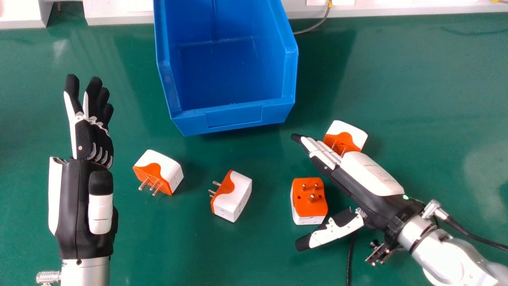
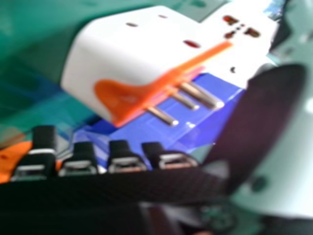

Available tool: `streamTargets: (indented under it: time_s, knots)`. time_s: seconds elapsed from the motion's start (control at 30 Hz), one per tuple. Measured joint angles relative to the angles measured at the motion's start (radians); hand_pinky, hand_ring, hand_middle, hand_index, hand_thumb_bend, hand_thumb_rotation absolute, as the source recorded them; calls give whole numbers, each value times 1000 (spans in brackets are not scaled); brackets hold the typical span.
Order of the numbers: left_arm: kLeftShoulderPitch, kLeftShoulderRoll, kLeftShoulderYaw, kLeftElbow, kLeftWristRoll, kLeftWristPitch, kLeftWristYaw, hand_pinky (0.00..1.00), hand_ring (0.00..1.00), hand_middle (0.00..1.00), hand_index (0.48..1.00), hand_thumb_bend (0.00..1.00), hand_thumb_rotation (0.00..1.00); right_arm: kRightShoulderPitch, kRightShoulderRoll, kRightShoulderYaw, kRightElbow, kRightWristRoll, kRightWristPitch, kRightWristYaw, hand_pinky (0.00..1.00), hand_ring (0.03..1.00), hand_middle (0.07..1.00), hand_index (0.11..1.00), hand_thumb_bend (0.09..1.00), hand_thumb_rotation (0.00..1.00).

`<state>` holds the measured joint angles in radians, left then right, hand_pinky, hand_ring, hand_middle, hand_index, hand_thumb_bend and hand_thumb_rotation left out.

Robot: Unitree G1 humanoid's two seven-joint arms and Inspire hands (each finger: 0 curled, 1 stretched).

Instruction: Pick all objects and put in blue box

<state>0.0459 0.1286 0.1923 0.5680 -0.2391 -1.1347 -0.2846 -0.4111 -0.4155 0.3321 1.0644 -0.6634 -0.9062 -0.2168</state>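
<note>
Right hand (image 1: 373, 172) hangs wide beside a likely light, rigid adapter (image 1: 310, 204), best side-gripped, well off the far edge of the bench (image 1: 416, 87).

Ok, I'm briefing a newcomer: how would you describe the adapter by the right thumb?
From the blue box, go toward the robot to the right hand. The adapter lies between its thumb and fingers in the head view. Of the four, only this one's pins point up.
</note>
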Motion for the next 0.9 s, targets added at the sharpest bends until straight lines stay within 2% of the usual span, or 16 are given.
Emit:
streamTargets:
  time_s: [0.07, 0.17, 0.4, 0.57, 0.9]
  knots:
    - [0, 0, 0, 0, -1, 0, -1, 1000, 1000, 1000, 1000, 962, 987, -7, 0, 11, 9, -3, 2, -11, 880, 1000, 1000, 1000, 1000, 417]
    - [1, 0, 1, -1, -10, 0, -1, 1000, 1000, 1000, 1000, 962, 987, -23, -1, 42, 18, -26, 23, -44, 871, 1000, 1000, 1000, 1000, 397]
    - [1, 0, 0, -1, -15, 0, -3, 1000, 1000, 1000, 1000, 960, 987, -77, -14, 166, -8, -171, 150, -184, 829, 995, 1000, 1000, 1000, 317]
    - [7, 0, 0, -9, -15, 0, -1, 1000, 1000, 1000, 1000, 959, 987, -108, -14, 229, -28, -192, 218, -220, 811, 993, 1000, 1000, 1000, 286]
    - [9, 0, -1, -18, -15, 2, 0, 1000, 1000, 1000, 1000, 959, 987, -134, -14, 294, -33, -192, 238, -240, 786, 983, 1000, 1000, 1000, 271]
